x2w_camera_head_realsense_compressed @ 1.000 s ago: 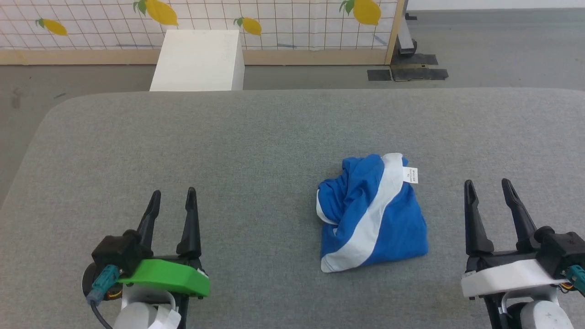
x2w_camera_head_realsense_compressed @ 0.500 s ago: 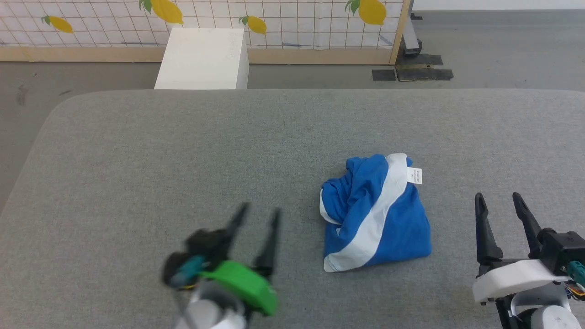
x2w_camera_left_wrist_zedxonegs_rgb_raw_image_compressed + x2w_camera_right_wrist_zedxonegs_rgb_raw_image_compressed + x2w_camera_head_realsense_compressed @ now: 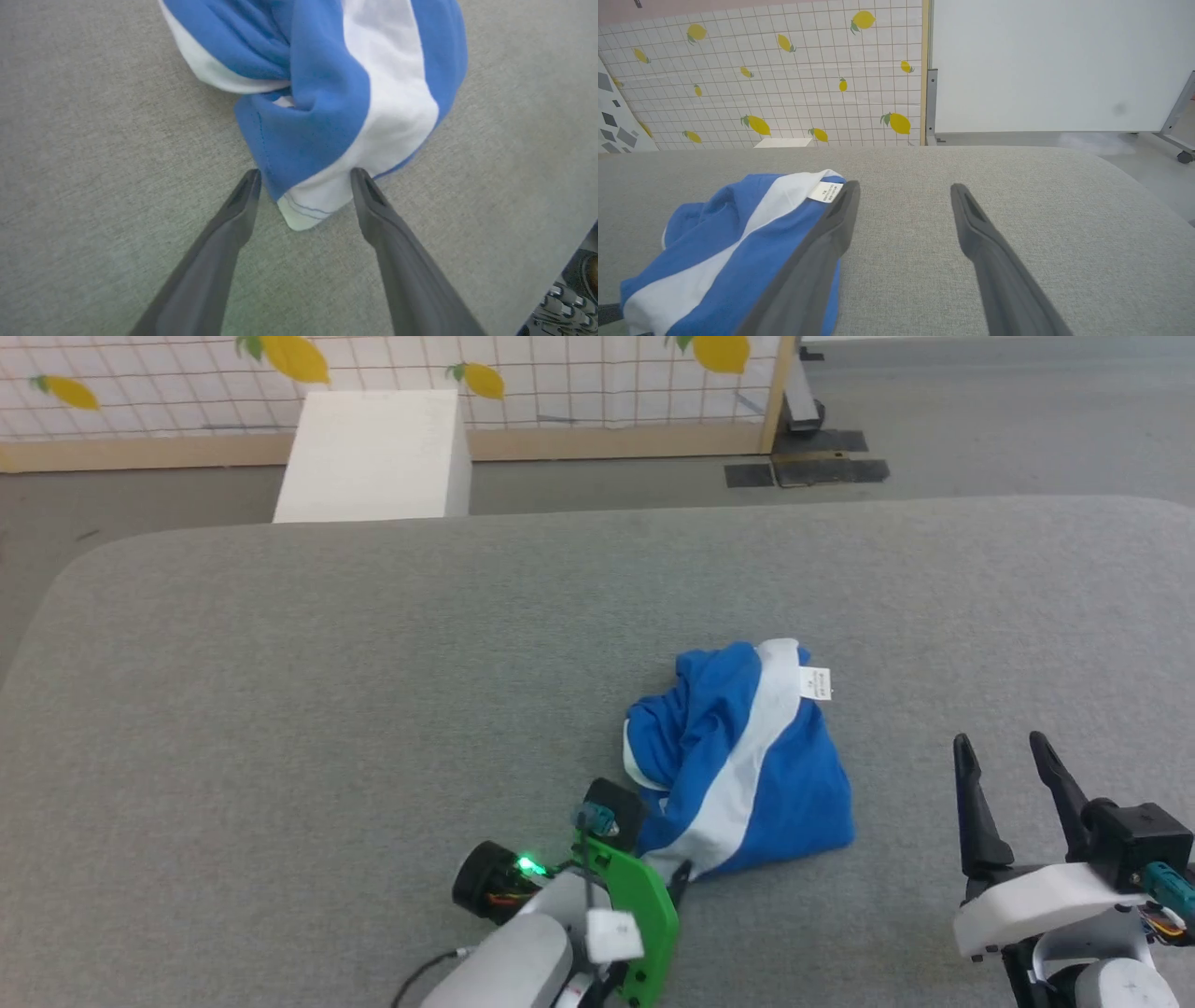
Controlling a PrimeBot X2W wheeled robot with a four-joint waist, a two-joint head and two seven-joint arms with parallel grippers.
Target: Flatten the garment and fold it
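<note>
Your left gripper [image 3: 303,175] has swung over to the garment [image 3: 747,765], jaws spread astride its corner, nothing clamped; right gripper [image 3: 998,740] gapes empty.

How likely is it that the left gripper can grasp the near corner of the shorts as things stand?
Probably yes. The left gripper is open, and the hemmed corner of the shorts lies between its fingers on the table. Nothing stands in the way.
</note>
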